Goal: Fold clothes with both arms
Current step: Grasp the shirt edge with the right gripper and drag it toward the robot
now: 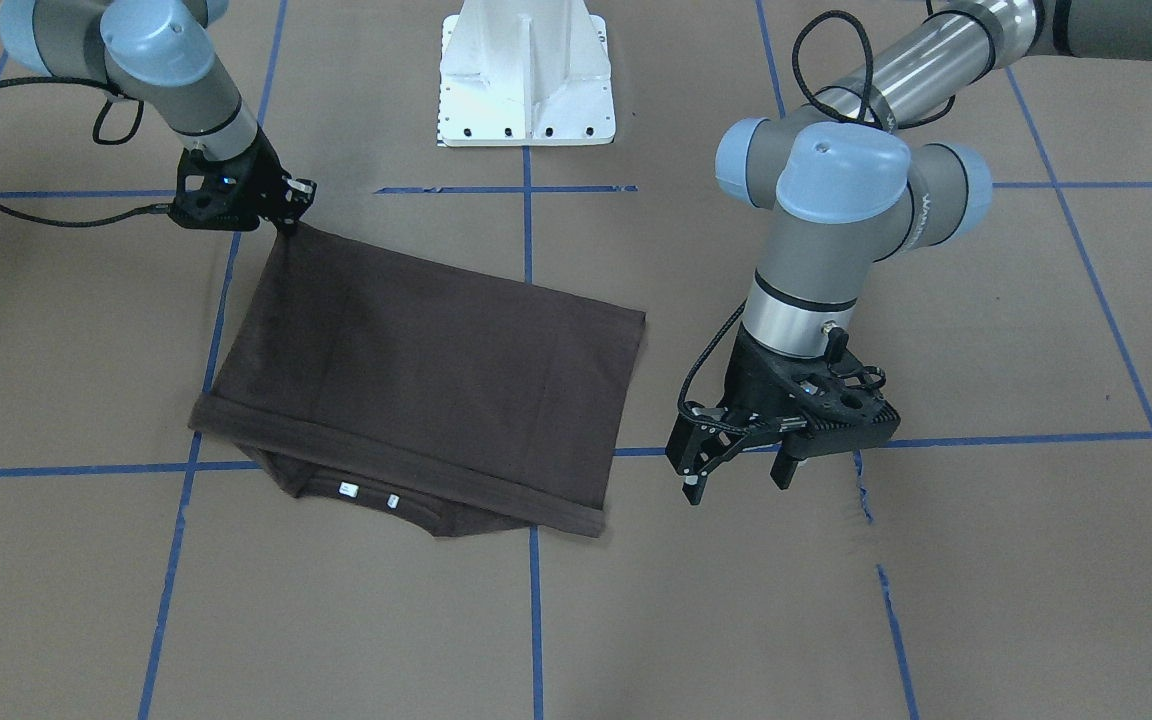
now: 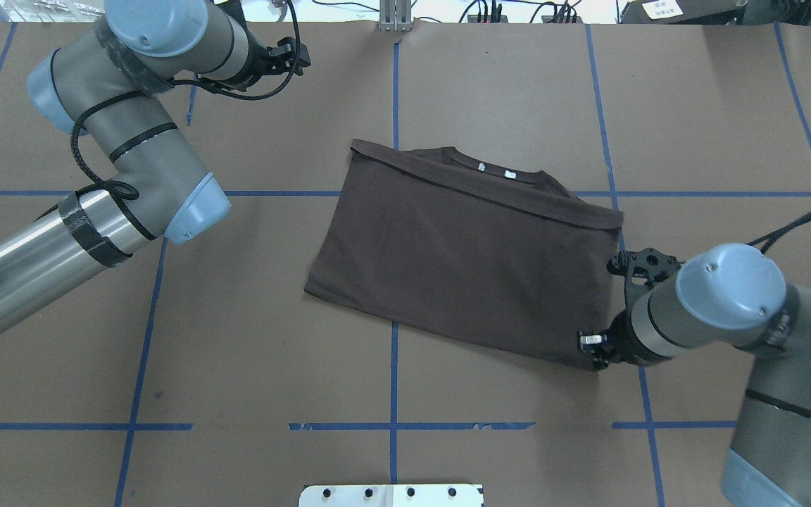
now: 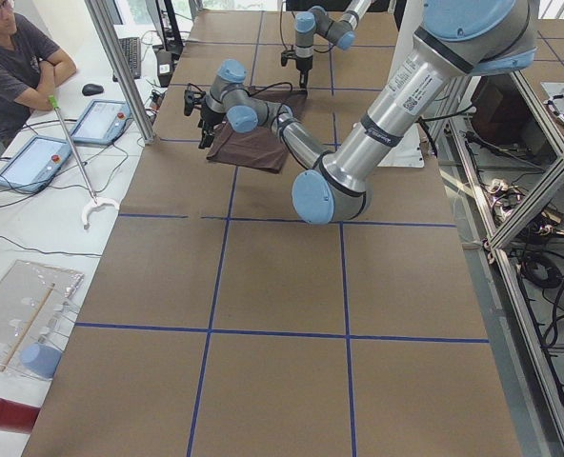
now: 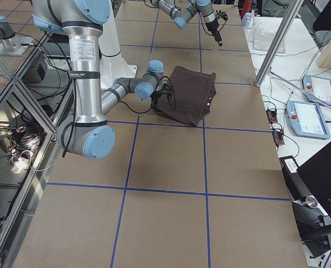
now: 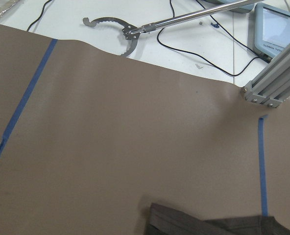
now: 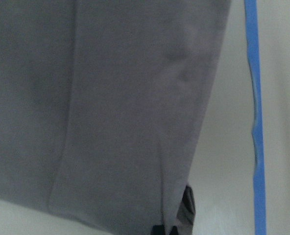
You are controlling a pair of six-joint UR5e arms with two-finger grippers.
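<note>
- Left pincer (image 1: 736,485): jaws wide apart, empty, hanging beside the shirt's (image 1: 426,370) collar-side corner, not touching it.
- Right pincer (image 1: 292,222): pinching the shirt's corner nearest the robot on its right.
- Shirt: folded flat mid-tabletop (image 1: 936,600), collar (image 1: 366,502) away from the robot, long axis left-right, slightly skewed.

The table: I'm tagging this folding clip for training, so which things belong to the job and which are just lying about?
Job in hand:
T-shirt, partly folded
right gripper, shut on the T-shirt's corner
left gripper, open beside the T-shirt

Lying about:
white base plate
grabber on the side bench
tablet
blue tape on the table
</note>
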